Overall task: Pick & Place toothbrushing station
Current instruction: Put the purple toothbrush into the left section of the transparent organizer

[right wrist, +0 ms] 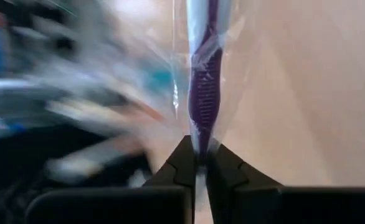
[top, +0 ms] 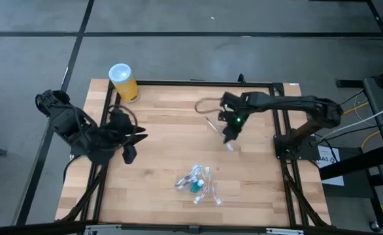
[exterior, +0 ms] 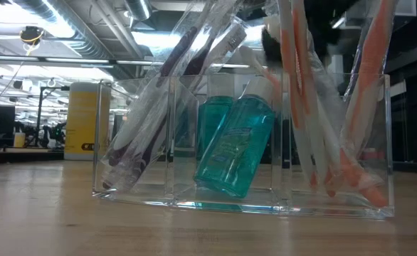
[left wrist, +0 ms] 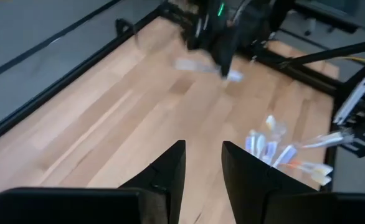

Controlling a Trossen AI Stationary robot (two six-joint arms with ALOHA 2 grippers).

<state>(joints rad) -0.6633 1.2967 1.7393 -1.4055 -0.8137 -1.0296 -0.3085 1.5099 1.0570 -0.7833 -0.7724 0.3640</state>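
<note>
The clear plastic holder [top: 198, 183] stands near the table's front middle. In the low view [exterior: 166, 192] it holds purple-ended toothbrushes [exterior: 159, 107] on one side, a teal bottle [exterior: 237, 149] in the middle and orange-ended toothbrushes [exterior: 315, 121] on the other. My right gripper [top: 230, 135], behind the holder, is shut on a purple toothbrush in a clear wrapper [right wrist: 204, 93]. My left gripper [top: 130, 154] is open and empty at the table's left; it also shows in the left wrist view [left wrist: 203, 168]. My right gripper pinches the wrapped toothbrush between its two fingers, at the purple part's near end [right wrist: 201, 144]. The brush lies crosswise to the fingers, sticking out on both sides. In the high view its pale length [top: 212, 124] sticks out beside the gripper; whether it touches the table I cannot tell.
A yellow canister with a white lid [top: 123, 81] stands at the table's far left corner. A thin cord loop [top: 204, 104] at the far middle is my right gripper's own cable. A black frame [top: 106, 117] runs round the wooden top. Bare wood [top: 172, 137] lies between the two grippers.
</note>
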